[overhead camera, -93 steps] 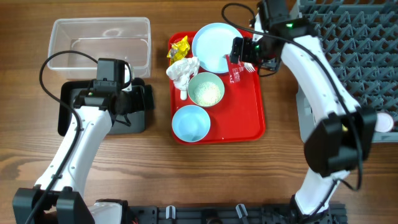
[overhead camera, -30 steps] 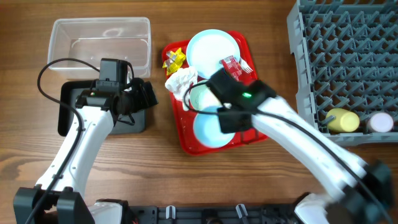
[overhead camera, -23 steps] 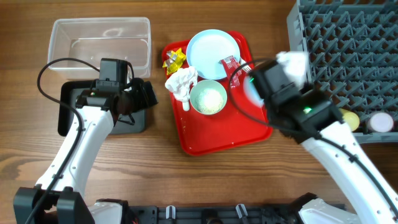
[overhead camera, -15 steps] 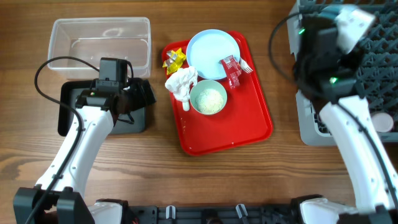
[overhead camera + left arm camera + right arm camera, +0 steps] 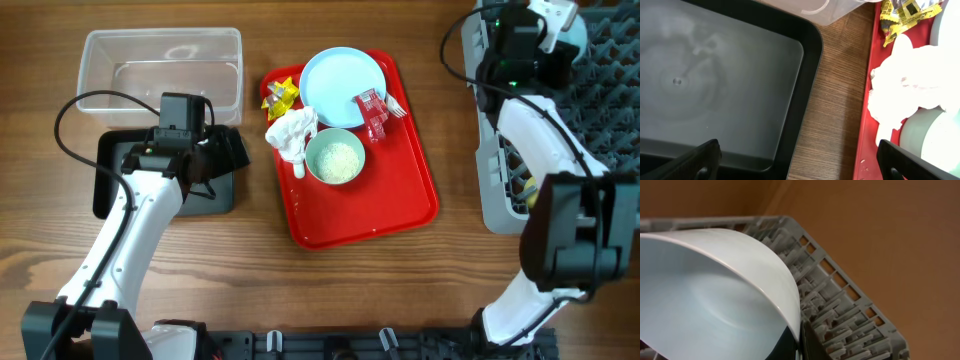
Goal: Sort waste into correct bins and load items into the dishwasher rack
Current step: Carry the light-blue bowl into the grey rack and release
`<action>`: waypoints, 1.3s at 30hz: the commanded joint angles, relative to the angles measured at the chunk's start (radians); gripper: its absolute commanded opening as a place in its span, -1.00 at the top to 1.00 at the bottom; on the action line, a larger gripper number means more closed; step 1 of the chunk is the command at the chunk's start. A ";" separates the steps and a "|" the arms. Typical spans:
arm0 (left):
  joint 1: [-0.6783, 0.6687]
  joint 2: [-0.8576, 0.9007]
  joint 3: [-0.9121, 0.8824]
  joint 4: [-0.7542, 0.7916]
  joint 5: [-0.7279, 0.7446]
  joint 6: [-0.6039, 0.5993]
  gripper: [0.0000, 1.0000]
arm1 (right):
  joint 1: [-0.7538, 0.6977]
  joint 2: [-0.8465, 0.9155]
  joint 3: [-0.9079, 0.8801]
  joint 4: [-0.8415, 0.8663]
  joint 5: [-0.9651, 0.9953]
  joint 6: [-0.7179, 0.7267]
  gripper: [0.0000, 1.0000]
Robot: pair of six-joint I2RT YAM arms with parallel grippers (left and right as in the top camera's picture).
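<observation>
right gripper (image 5: 556,22) clamped on rim of pale blue bowl (image 5: 715,300), tipped on edge over dishwasher rack (image 5: 840,305), pegs at its 4 o'clock, probably not seated yet; left gripper (image 5: 230,152) wide open, empty, above black bin (image 5: 715,75); a second ago bowl sat at red tray (image 5: 400,200) 6 o'clock end

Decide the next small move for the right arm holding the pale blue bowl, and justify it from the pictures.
Probably lower the pale blue bowl into the dishwasher rack, its rim between the pegs, before letting go. The right fingers are shut on its rim, and it seems to hang tilted over the rack's corner, not yet resting among the pegs.
</observation>
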 commanded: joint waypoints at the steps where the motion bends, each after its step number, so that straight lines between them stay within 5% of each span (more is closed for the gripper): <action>1: 0.006 0.011 0.016 0.002 -0.013 -0.014 -1.00 | -0.007 0.018 0.009 0.047 0.018 -0.021 0.91; 23: 0.006 0.011 0.016 0.002 -0.013 -0.014 -1.00 | -0.151 0.019 0.009 0.126 -0.025 -0.088 0.91; 39: 0.006 0.011 0.016 0.002 -0.013 -0.014 -1.00 | -0.464 0.050 0.009 0.201 -0.509 -0.161 0.91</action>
